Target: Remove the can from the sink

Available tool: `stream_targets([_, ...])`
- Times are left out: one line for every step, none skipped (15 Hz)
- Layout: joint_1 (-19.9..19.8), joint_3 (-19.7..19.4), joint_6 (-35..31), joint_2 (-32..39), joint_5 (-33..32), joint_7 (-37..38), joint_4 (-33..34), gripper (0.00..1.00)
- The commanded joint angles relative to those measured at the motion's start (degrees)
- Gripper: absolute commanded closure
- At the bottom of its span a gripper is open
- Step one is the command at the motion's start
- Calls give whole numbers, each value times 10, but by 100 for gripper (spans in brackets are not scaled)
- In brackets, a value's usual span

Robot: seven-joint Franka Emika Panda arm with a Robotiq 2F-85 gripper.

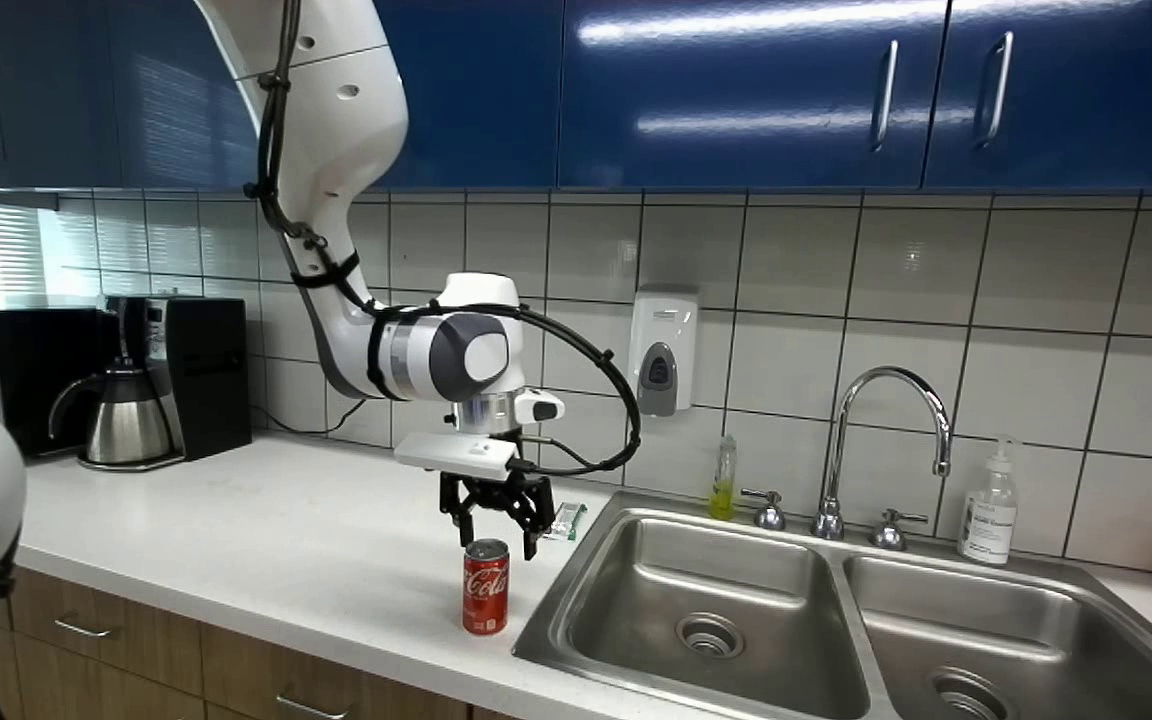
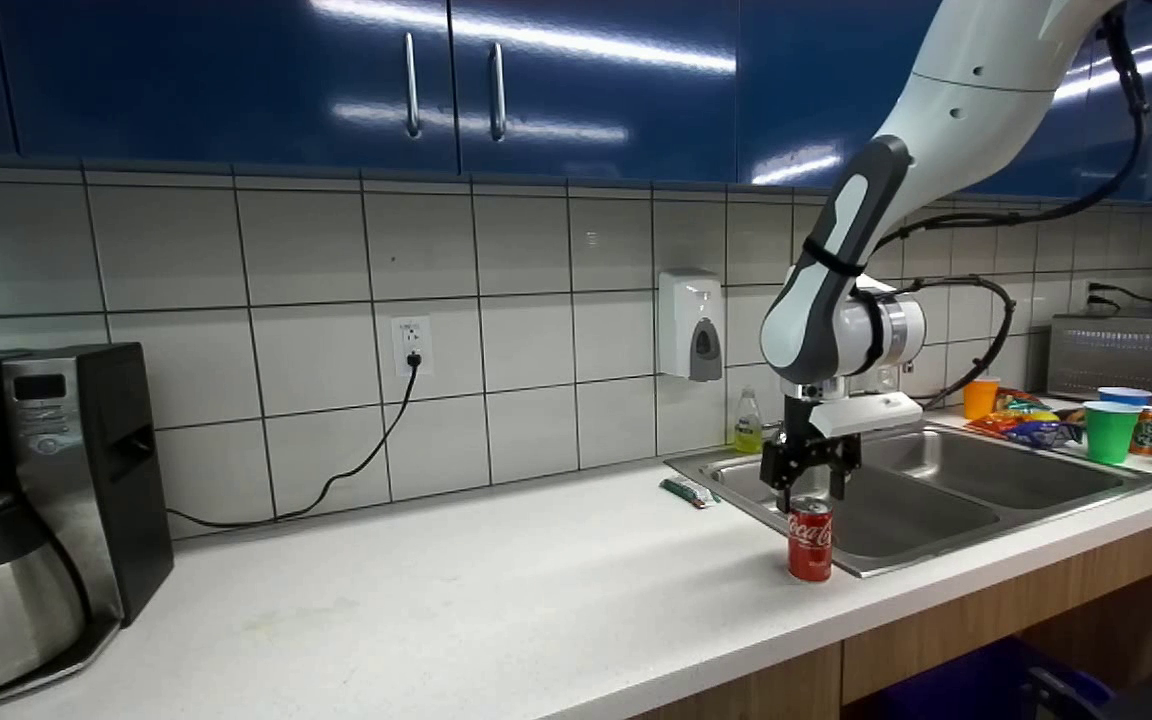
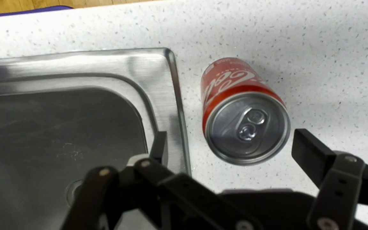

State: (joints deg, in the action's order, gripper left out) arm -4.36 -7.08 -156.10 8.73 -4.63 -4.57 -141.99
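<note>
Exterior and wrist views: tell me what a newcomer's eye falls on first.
Probably the white robot arm, hanging in front of the blue cabinets with its black pincer open. Then the red can, upright on the white counter just beside the steel sink, its top near the pincer.

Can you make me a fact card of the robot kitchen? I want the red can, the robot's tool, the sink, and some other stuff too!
Red can: upright on the counter, beside the sink, with a gap between
Can in sink: no
Tool: open, near the can's top, not closed on it
Sink: steel, two basins
Faucet: shiny, curved
Clear bottle: yellow-green liquid inside
Wall dispenser: white and gray
Green cup: across the sink from the red can
</note>
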Motion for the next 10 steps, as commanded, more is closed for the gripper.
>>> stream_targets([-2,-7,25,-44,-26,20,-18,0])
stream_targets([-3,-8,29,-51,-28,18,-21,0])
stream_targets([-4,-8,32,-57,-28,17,-23,0])
stream_targets([-5,-9,37,-65,-28,16,-26,0])
stream_targets([-6,-10,41,-72,-30,15,-29,0])
stream_targets([-7,-10,45,-78,-30,13,-32,0])
stream_targets([-8,-10,49,-87,-30,12,-36,0])
stream_targets([-9,-10,54,-95,-29,12,-41,0])
stream_targets([-10,-10,59,-102,-30,11,-45,0])
stream_targets([-11,-9,67,-111,-30,11,-50,0])
